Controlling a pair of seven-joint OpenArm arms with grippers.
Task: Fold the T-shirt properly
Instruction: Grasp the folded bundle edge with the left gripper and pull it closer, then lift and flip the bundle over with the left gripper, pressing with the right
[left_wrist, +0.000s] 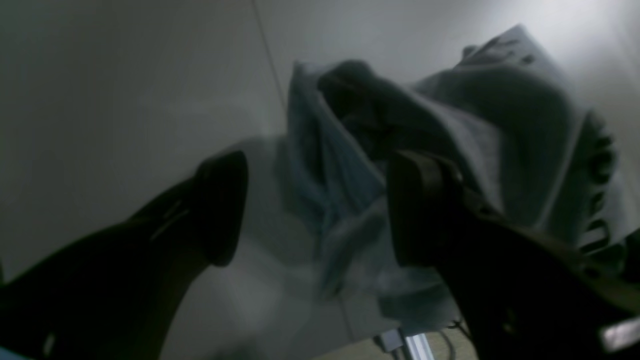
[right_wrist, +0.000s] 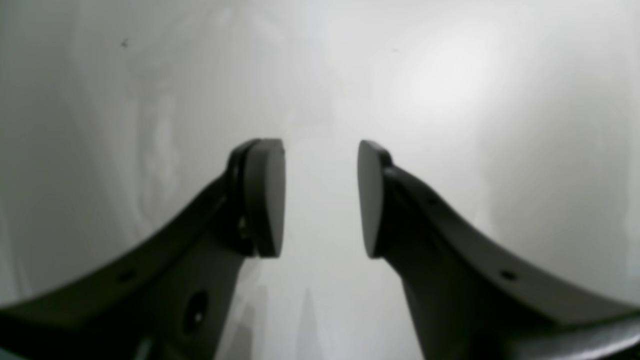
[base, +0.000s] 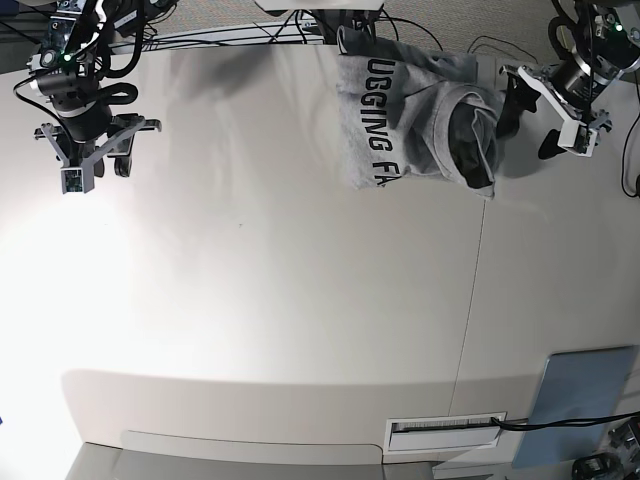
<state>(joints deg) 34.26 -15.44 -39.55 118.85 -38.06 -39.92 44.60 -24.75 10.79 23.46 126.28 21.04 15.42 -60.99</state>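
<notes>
Grey T-shirt (left_wrist: 450, 125) brushes the part-open left hand (left_wrist: 320, 210), ungripped.

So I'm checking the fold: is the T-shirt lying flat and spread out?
No, the T-shirt lies bunched at the table's far edge, fabric folded over itself.

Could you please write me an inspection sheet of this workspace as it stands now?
Surface: white table, seam running down its right part.
Job's things: grey T-shirt bunched at the far edge, black lettering up, not folded.
Clutter: blue-grey panel at the near right corner.
Grippers: left claw open beside the T-shirt's right end, holding nothing; right claw open over bare table, empty.
Cables: black cables along the far edge; one by the panel.
Surroundings: floor beyond the table.
</notes>
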